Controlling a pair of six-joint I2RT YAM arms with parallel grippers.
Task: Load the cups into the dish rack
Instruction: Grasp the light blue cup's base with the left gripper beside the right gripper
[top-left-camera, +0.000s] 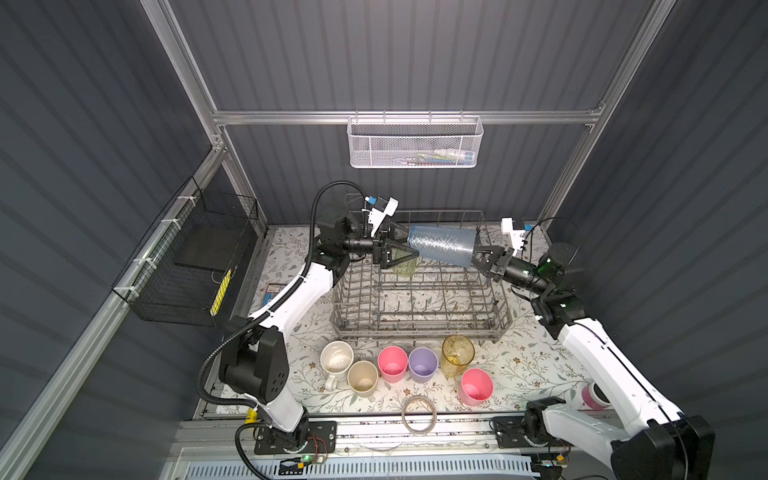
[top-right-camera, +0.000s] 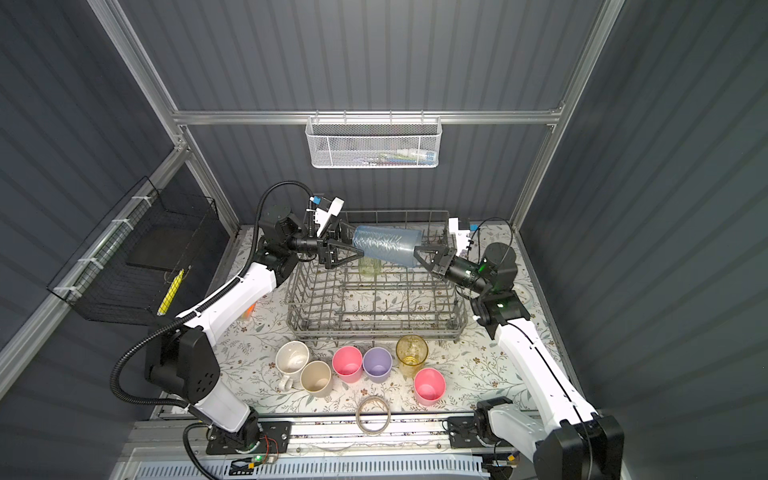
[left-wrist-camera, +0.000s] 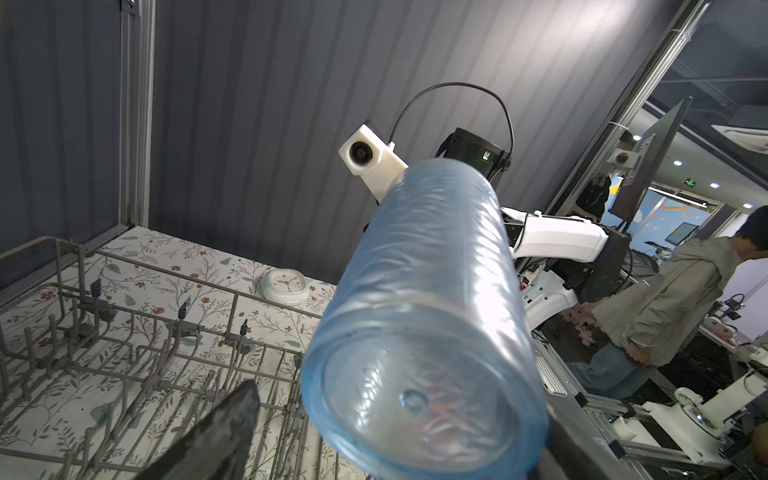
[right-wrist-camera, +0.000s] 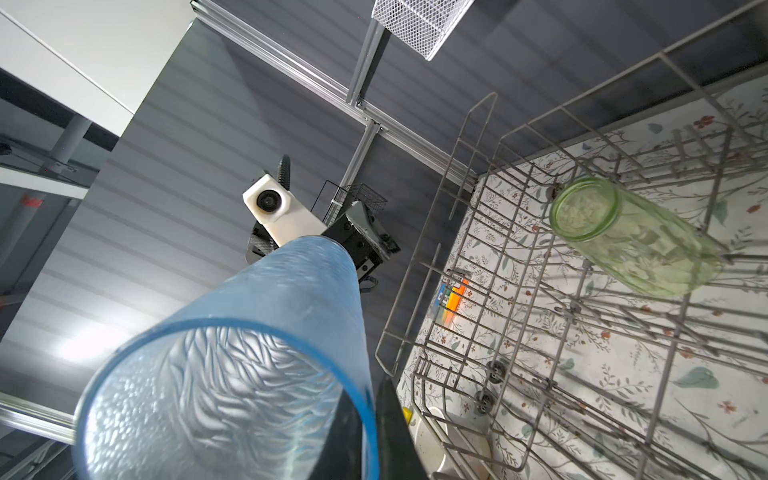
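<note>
My right pincer (top-left-camera: 477, 254) pinches the rim wall of the blue tumbler (top-left-camera: 440, 247), which hangs sideways at mid-frame above the dish rack (top-left-camera: 419, 328). My left pincer (top-left-camera: 409, 242) gapes wide around its base, not gripping. It looks light and stiff: thin see-through plastic embossed with leaves, probably slick. The thicker base seems the safer hold. Grey wire tines (left-wrist-camera: 52, 332) stand below.

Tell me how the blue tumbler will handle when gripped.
The blue tumbler looks thin-walled and see-through, so probably light and stiff. Its glossy, tapered wall may slip in the open left gripper at the base. Held sideways by the rim in the right gripper, it would likely roll if dropped.
</note>
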